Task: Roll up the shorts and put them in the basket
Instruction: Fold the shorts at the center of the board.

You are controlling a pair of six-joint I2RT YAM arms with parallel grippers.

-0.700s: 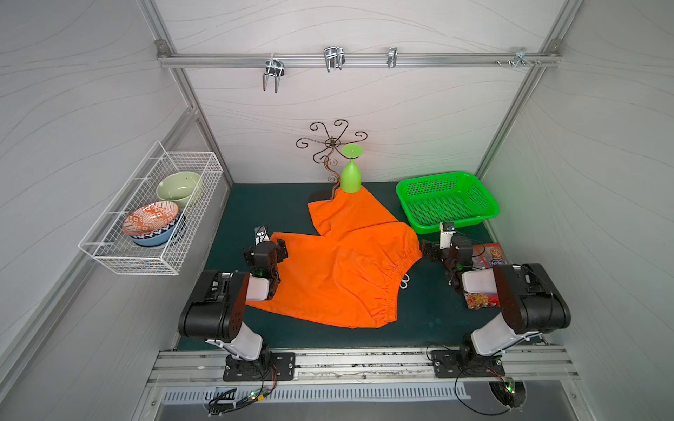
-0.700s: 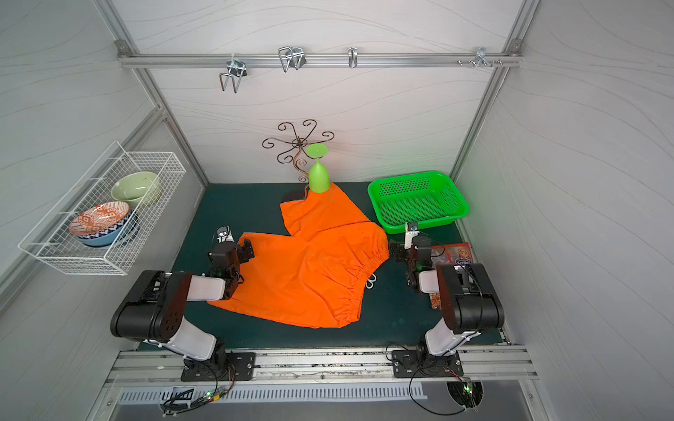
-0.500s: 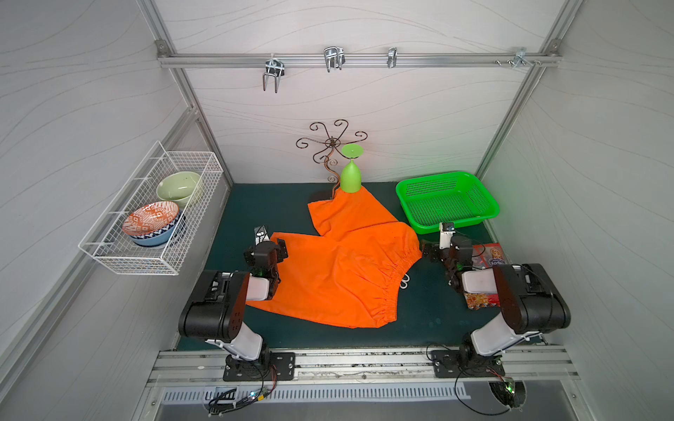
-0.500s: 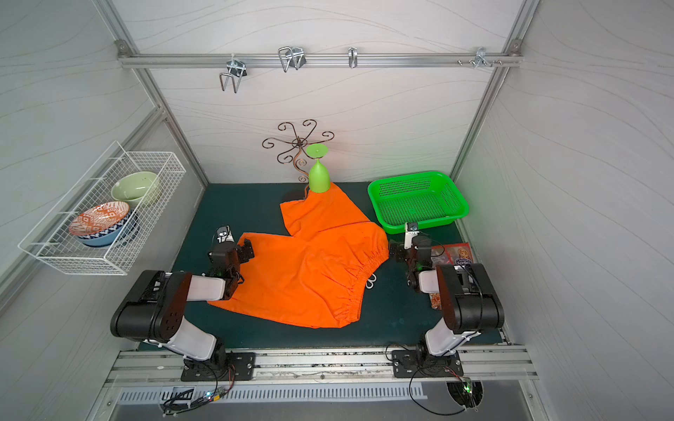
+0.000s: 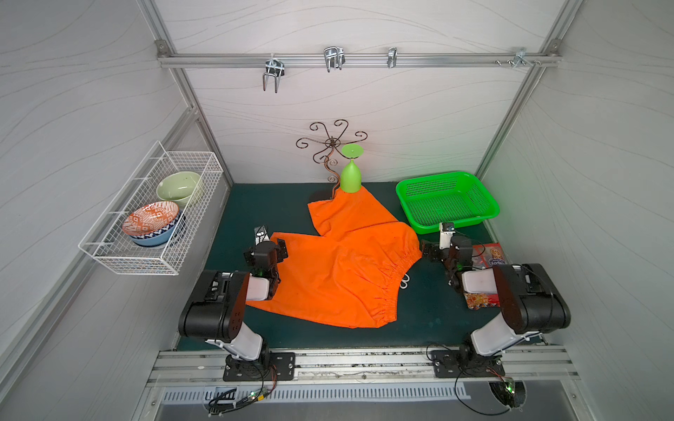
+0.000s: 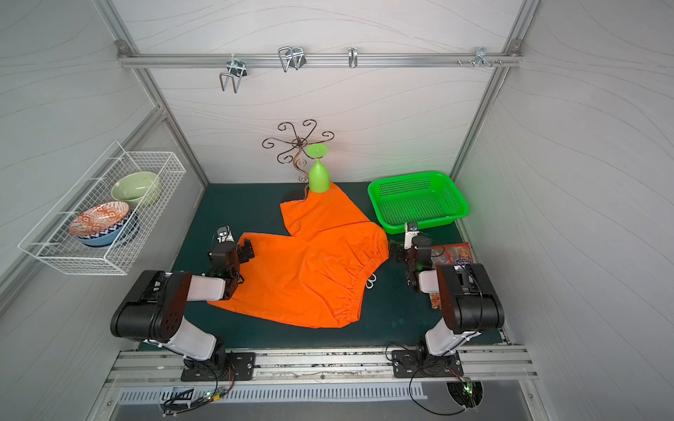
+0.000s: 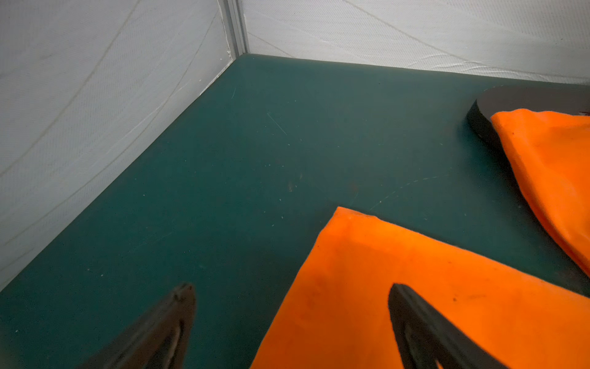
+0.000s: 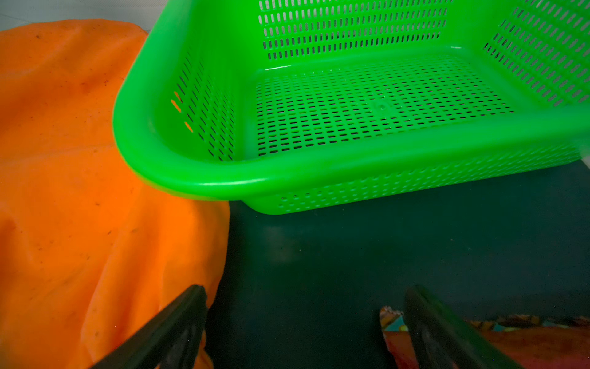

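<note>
- Nothing has visibly moved since the earlier frames; both arms and the cloth lie as they did.
- The shorts lie flat on the mat at frame centre in both top views. The waistband faces lower right, and the legs point left and toward upper centre.
- The left gripper, jaws wide and empty, sits at the left leg's hem corner, one finger over cloth and one over mat. It looks the nearer.
- The right gripper, equally wide and empty, sits just beside the waistband's upper end.
- Hidden: the upper leg's tip runs behind the green goblet, the left arm covers part of the hem, and only a loop of drawstring shows.
</note>
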